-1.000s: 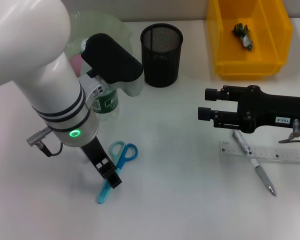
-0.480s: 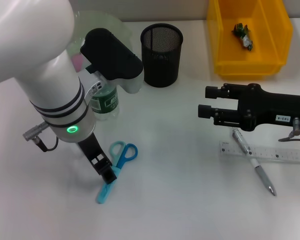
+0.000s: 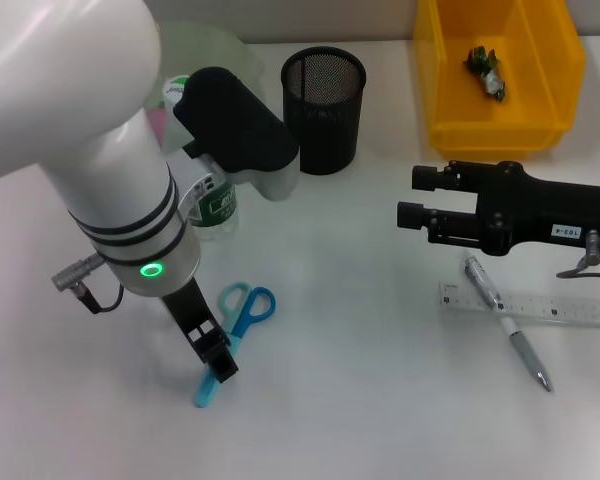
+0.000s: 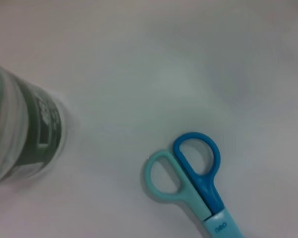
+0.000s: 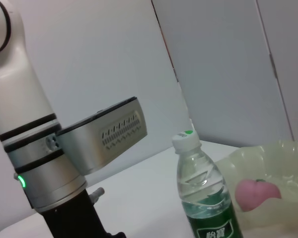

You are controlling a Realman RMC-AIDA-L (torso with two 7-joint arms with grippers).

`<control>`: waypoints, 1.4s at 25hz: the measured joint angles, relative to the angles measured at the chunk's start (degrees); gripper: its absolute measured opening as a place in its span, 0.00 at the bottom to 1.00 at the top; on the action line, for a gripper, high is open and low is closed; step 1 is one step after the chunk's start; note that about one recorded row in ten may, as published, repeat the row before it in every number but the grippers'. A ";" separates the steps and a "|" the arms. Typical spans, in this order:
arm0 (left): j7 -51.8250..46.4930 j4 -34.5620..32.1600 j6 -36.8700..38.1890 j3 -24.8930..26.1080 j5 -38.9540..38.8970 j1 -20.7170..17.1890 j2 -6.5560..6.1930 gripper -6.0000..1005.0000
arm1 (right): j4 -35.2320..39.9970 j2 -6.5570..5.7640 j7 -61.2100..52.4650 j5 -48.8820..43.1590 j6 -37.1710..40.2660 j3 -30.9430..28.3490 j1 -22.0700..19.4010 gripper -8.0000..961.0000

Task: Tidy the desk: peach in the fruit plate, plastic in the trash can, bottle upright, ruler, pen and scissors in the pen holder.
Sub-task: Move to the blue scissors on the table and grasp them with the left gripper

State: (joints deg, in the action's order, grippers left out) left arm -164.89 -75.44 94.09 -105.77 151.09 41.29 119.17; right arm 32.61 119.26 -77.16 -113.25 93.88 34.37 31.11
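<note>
The left gripper (image 3: 218, 362) is lowered to the desk (image 3: 350, 330) over the blade end of the scissors (image 3: 236, 335), and its black fingers are seen at the pale blue blade sheath; whether the blades are clamped between them cannot be told, since the fingers themselves are missing from the left wrist view. In that view the scissors (image 4: 191, 173) lie flat, the two handle loops, one light teal and one darker blue, pointing away from the gripper toward the bottle (image 4: 25, 134). Beyond the handle loops, behind the left arm, the bottle (image 3: 212, 205) stands upright with its green label showing, and farther back the translucent fruit plate (image 3: 195, 50) is partly hidden by the arm. In the right wrist view the peach (image 5: 257, 192) is seen lying in the fruit plate (image 5: 283, 153), just behind the upright bottle (image 5: 203, 198). The black mesh pen holder (image 3: 323, 97) stands well beyond the left gripper, toward the middle of the desk. The right gripper (image 3: 412, 197) is held above the desk with its fingers pointing toward the left arm; they appear set apart with nothing between them. Just beneath and in front of it the pen (image 3: 506, 322) lies across the clear ruler (image 3: 540, 305), touching it. Farther back the yellow trash can (image 3: 500, 75) holds the plastic (image 3: 487, 70).
</note>
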 joint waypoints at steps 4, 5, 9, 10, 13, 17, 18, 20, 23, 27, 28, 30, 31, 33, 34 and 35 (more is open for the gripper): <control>0.00 0.01 -0.37 -1.22 -0.10 0.01 0.00 0.84 | -0.39 0.00 0.00 0.13 -0.38 -0.01 0.00 0.68; 0.00 0.00 -0.57 -1.34 -0.12 0.01 0.00 0.84 | -0.72 0.00 0.00 0.31 -0.72 -0.01 0.02 0.68; 0.00 -0.58 -0.83 -1.63 -0.11 -0.19 0.00 0.84 | -1.35 0.00 0.00 1.09 -1.69 -0.01 0.02 0.68; 0.00 -0.67 -0.83 -1.75 -0.11 -0.24 0.00 0.84 | -1.43 0.00 0.00 1.25 -1.86 -0.01 0.00 0.68; 0.00 -0.77 -0.75 -2.54 -0.11 -0.24 0.00 0.84 | -1.88 -0.01 0.00 1.56 -2.44 -0.01 -0.01 0.68; 0.00 -0.83 -1.08 -3.69 -0.09 -0.23 0.00 0.84 | -2.31 0.00 0.00 1.72 -2.61 0.00 0.00 0.68; 0.00 -0.84 -1.23 -3.92 -0.06 -0.27 0.00 0.84 | -2.43 0.00 0.00 1.97 -2.65 0.08 0.00 0.68; 0.00 -0.85 -1.49 -4.21 0.03 -0.38 0.00 0.84 | -2.67 0.00 0.01 2.58 -2.72 0.34 0.04 0.68; 0.00 -0.85 -1.63 -4.55 0.05 -0.46 0.00 0.84 | -2.93 0.00 0.06 3.08 -2.75 0.57 0.27 0.68; 0.02 -0.76 -1.83 -5.30 -0.04 -0.56 0.00 0.84 | -3.34 0.00 0.29 3.08 -2.75 0.60 0.34 0.68; 0.01 -0.62 -1.98 -5.48 -0.04 -0.56 0.00 0.84 | -3.47 0.00 0.43 3.08 -2.75 0.59 0.35 0.68; 0.00 -0.42 -2.12 -5.51 -0.05 -0.58 0.00 0.84 | -3.65 0.00 0.64 3.08 -2.75 0.56 0.36 0.68; 0.00 -0.36 -2.14 -5.51 -0.09 -0.58 0.00 0.84 | -3.67 0.00 0.68 3.08 -2.75 0.55 0.36 0.68; 0.00 -0.34 -2.20 -5.51 -0.10 -0.60 0.00 0.84 | -3.68 0.00 0.74 3.08 -2.78 0.58 0.41 0.68; 0.00 -0.31 -2.22 -5.51 -0.10 -0.60 0.00 0.84 | -3.69 0.00 0.81 3.08 -2.81 0.60 0.43 0.68; 0.00 -0.30 -2.23 -5.51 -0.10 -0.60 0.00 0.84 | -3.70 0.00 0.97 3.08 -2.83 0.61 0.44 0.68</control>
State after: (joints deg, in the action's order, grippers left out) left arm -164.88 -75.74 91.86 -111.28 150.99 40.69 119.17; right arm 28.91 119.26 -76.20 -110.17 91.05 34.98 31.55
